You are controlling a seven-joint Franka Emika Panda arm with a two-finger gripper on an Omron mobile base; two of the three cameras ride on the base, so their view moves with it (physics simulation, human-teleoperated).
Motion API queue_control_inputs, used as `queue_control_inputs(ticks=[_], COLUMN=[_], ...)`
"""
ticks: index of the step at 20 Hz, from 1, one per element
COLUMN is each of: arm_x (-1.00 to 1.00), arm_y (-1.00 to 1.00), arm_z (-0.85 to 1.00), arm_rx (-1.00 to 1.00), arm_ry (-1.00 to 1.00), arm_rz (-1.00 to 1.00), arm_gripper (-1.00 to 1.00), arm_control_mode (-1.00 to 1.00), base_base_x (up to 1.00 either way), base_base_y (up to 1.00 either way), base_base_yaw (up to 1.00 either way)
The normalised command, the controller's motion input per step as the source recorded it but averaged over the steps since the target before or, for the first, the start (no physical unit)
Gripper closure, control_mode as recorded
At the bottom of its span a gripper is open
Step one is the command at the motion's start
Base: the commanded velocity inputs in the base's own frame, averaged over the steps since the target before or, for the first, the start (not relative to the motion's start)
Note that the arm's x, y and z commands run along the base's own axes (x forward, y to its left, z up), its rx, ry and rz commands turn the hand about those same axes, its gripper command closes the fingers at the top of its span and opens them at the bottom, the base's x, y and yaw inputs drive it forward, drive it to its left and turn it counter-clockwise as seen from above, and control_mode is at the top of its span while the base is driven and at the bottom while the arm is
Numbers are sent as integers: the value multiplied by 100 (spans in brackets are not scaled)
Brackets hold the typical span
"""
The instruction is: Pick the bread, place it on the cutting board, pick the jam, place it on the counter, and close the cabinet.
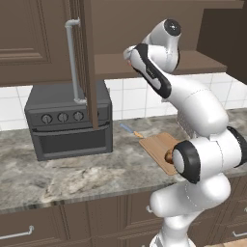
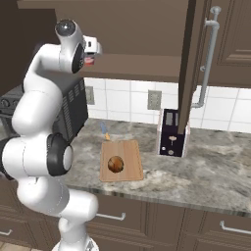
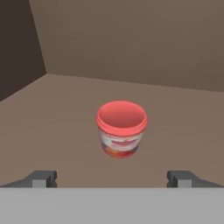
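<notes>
1. The jam, a round red jar with a whitish label band, its print too blurred to read, stands on the smooth brown cabinet shelf.
2. The claw, raised to shelf height, has its fingers spread wide; the jam lies at 12 o'clock.
3. The glossy brown bread rests on the tan wooden cutting board on the marbled bench.

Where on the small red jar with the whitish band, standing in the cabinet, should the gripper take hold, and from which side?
Grip the small red jar with the whitish band across its round body, just under the lid, coming straight ahead along the shelf. It stands upright, alone and centred between the wide-open gripper tips, with free space on both flanks.
</notes>
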Motion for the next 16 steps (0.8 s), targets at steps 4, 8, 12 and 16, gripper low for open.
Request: queue_control_inputs(ticks=[4, 8, 12, 16], arm_x=[20, 14, 13, 15], arm_y=[0, 0, 0, 0], arm_z=[0, 0, 0, -1], arm_rx=[0, 0, 0, 0], arm_ry=[0, 0, 0, 0], arm_rz=[2, 3, 3, 3], arm_gripper=[-100, -100, -100, -100], arm_control_mode=[-100, -100, -100, -100], base_base_x=[0, 0, 0, 0], base_base_y=[0, 0, 0, 0], base_base_yaw=[0, 0, 0, 0])
